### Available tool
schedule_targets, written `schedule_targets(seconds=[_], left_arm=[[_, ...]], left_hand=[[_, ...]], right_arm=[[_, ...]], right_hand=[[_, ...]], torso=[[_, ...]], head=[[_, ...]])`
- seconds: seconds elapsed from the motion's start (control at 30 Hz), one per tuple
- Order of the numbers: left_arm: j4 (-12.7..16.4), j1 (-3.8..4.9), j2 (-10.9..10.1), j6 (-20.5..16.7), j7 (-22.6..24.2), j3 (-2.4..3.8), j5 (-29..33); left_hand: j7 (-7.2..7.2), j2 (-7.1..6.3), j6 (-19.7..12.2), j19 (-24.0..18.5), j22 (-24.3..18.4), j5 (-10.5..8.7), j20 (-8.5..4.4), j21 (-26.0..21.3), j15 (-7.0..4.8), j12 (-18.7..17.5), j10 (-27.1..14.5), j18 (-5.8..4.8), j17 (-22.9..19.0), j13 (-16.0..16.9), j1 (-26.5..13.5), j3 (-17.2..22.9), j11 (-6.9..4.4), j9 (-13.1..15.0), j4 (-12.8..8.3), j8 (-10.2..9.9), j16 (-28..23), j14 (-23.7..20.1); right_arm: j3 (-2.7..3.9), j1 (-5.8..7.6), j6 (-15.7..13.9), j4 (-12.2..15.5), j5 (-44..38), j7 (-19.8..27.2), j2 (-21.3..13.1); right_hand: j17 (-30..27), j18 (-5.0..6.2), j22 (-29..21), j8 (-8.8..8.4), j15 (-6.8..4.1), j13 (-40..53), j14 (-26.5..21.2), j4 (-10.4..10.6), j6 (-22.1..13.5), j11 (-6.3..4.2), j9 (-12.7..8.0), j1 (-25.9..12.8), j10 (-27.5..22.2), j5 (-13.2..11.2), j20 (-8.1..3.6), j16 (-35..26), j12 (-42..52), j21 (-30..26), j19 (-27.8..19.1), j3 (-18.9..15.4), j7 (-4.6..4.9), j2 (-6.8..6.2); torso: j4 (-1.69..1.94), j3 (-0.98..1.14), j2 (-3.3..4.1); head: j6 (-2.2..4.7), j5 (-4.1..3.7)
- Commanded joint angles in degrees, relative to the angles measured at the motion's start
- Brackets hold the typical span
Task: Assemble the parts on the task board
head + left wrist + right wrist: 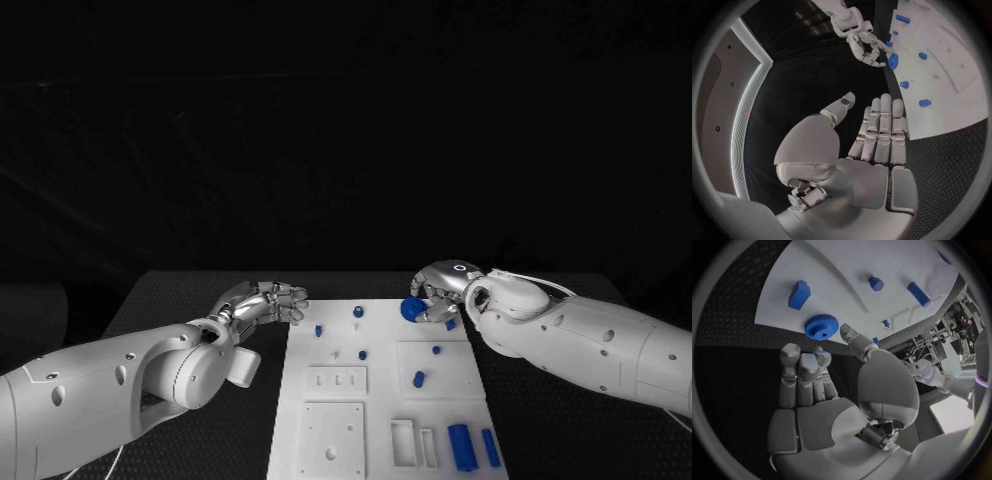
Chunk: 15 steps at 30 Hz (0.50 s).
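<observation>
The right hand (444, 285) hangs over the far right corner of the task board (378, 400), and from the wrist side its fingers (802, 371) are curled and together with the palm bare, so I'd call it released, holding nothing; whether a fingertip brushes anything I cannot tell. Just off those fingertips lies the blue gear (822, 326), a round toothed wheel with a small hole in the middle, lying flat right at the board's edge. A little beyond it sits a chunky blue block (799, 294), and further out from the hand a small blue peg (876, 283) and a longer blue bar (918, 294). The gear looks like hard plastic, light and stiff, not something that would crush; the teeth should give the fingers some bite, so I'd take it across its rim from opposite sides. Its flat face looks smooth and low to the board, which could make it slide before it lifts. Across the board, the left hand (268, 300) rests at the far left corner, near its edge, fingers (882, 130) laid out straight side by side and the thumb apart, nothing in it either. More blue parts lie down the board toward the robot, well apart from both hands
</observation>
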Motion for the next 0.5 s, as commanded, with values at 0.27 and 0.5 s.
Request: schedule_targets(seconds=[0.27,0.5], left_arm=[[0.3,0.06,0.2,1.1,0.6,0.05,-0.3],[0.6,0.06,0.2,1.1,0.6,0.05,-0.3]], left_hand=[[0.15,0.06,0.1,-0.3,1.3,0.11,-0.04,0.3,0.1,-0.3,0.2,0.97,0.1,0.0,-0.5,0.3,0.04,0.0,-0.2,-0.2,-0.1,-0.1],[0.17,0.07,0.0,-0.4,1.3,0.12,-0.04,0.3,0.11,-0.4,0.2,0.96,0.1,-0.1,-0.5,0.3,0.05,0.0,-0.2,-0.2,-0.1,-0.1]], right_arm=[[-0.05,-0.57,0.1,-2.0,0.2,1.1,1.1],[-0.07,-0.62,0.3,-3.2,0.2,1.3,1.6]], right_hand=[[0.8,2.92,1.2,0.17,-0.08,0.6,0.5,1.6,0.7,-0.05,0.1,0.5,-0.6,-0.1,-0.29,0.6,1.3,0.9,0.0,2.6,-0.1,1.46],[1.4,2.92,1.1,0.05,-0.11,0.7,0.5,3.3,0.6,-0.09,0.0,1.0,-0.6,-0.1,-0.36,0.6,1.8,1.2,0.0,5.3,-0.14,2.5]], torso=[[0.2,0.06,0.11],[0.18,0.07,0.05]], head=[[-0.43,-0.12],[-0.63,-0.01]])
